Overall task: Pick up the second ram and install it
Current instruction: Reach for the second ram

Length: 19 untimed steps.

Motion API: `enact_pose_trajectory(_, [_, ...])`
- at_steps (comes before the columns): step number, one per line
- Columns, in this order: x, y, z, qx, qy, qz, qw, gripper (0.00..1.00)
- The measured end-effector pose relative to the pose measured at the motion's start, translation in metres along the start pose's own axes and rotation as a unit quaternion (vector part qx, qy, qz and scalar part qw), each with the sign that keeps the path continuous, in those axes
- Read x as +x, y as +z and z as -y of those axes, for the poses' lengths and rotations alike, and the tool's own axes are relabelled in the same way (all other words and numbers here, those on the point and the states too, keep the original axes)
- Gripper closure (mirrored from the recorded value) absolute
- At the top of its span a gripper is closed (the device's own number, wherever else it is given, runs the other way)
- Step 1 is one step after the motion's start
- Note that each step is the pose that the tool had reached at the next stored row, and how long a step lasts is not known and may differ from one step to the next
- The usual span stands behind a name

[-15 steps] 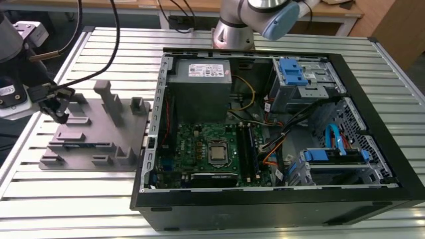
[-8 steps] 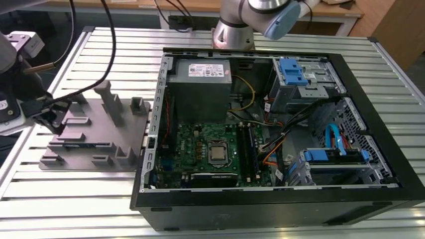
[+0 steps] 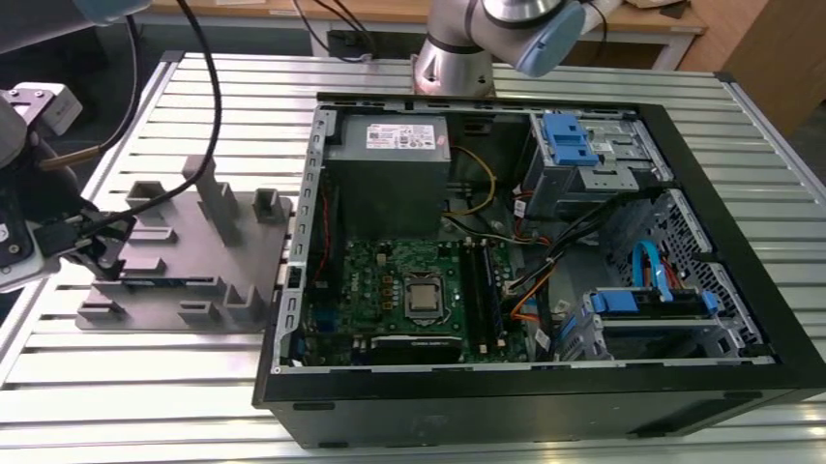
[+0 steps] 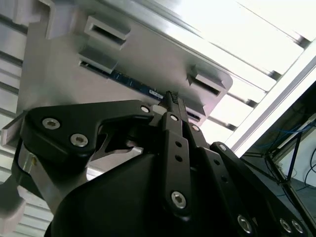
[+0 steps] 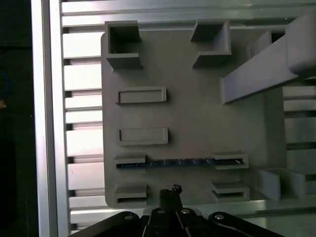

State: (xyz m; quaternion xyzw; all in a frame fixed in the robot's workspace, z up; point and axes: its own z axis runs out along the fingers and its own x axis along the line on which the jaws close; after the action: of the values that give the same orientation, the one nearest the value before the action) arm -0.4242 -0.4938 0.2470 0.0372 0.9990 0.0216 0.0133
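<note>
Second ram [image 5: 187, 162] stands in fixture [image 5: 197, 113] — gripper [image 5: 171, 190] hovers beside it, pointing down, closed, empty.

A grey robot arm [image 3: 516, 24] rises from its base [image 3: 455, 60] at twelve o'clock in the exterior view. Its wrist and black pincer [image 3: 106, 244] sit at nine o'clock. In both wrist views the pincer [image 4: 173, 101] [image 5: 170, 191] aims downward, its fingers meeting tip to tip.
</note>
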Motion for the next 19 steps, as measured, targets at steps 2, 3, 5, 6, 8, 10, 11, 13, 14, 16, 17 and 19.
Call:
enact_pose_trajectory(2, [-0.0001, 0.0012, 0.0015, 0.0000, 0.000, 0.0001, 1.0000, 0.93])
enact_pose_trajectory(3, [-0.0001, 0.0014, 0.0015, 0.0000, 0.000, 0.0000, 1.0000, 0.93])
enact_pose_trajectory(5, [0.0000, 0.0016, 0.0016, 0.0001, 0.000, 0.0000, 1.0000, 0.93])
enact_pose_trajectory(6, [0.0000, 0.0018, 0.0016, 0.0000, 0.000, 0.0000, 1.0000, 0.93])
enact_pose_trajectory(8, [-0.0005, 0.0040, 0.0017, -0.0001, 0.000, 0.0002, 1.0000, 0.93])
enact_pose_trajectory(10, [-0.0035, 0.0073, 0.0016, 0.0001, 0.000, -0.0004, 1.0000, 0.93])
enact_pose_trajectory(11, [-0.0056, 0.0091, 0.0015, 0.0001, 0.000, -0.0005, 1.0000, 0.93])
enact_pose_trajectory(13, [-0.0112, 0.0132, 0.0010, 0.0001, 0.000, -0.0013, 1.0000, 0.93])
enact_pose_trajectory(14, [-0.0139, 0.0151, 0.0002, 0.0002, 0.000, -0.0018, 1.0000, 0.93])
enact_pose_trajectory(16, [-0.0196, 0.0188, -0.0018, 0.0003, 0.000, -0.0029, 1.0000, 0.93])
enact_pose_trajectory(17, [-0.0216, 0.0203, -0.0038, 0.0003, 0.000, -0.0031, 1.0000, 0.93])
enact_pose_trajectory(19, [-0.0237, 0.0226, -0.0082, 0.0003, 0.000, -0.0031, 1.0000, 0.93])
